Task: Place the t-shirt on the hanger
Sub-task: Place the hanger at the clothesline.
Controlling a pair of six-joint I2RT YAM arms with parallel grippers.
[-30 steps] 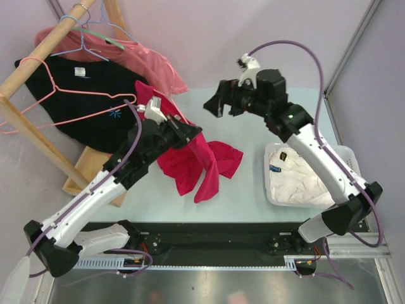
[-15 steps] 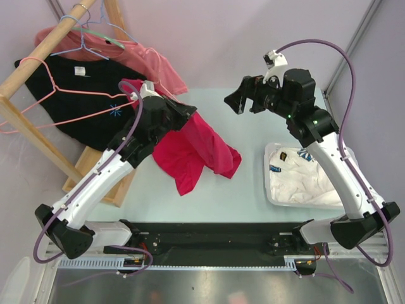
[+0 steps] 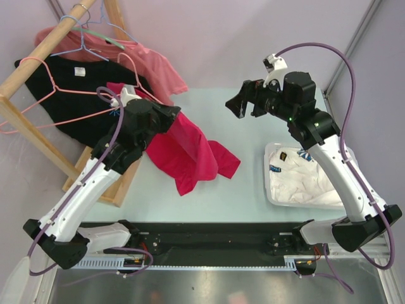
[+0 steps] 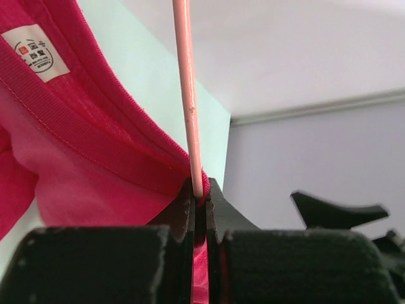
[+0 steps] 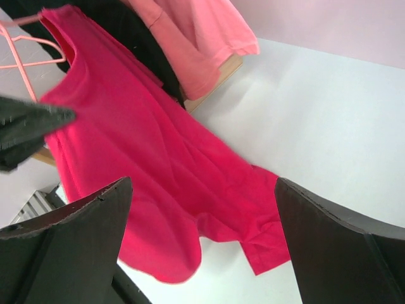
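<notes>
My left gripper is shut on the ribbed collar of the crimson t-shirt, holding it up beside the rack while the rest trails down onto the table. In the left wrist view the jaws pinch the collar, and the thin pink wire of the hanger runs straight down to the jaw tips against it; the white neck label shows. The pink hanger hangs over the black shirt. My right gripper is open and empty in the air, with the t-shirt below its fingers.
A slanted wooden rack at the left carries a black t-shirt and a salmon-pink t-shirt on other hangers. A white bin of white cloth stands at the right. A metal post rises at the far right.
My left gripper has carried the t-shirt's collar left and back, along with the pink hanger. My right gripper drew back to the right and has stayed open.
</notes>
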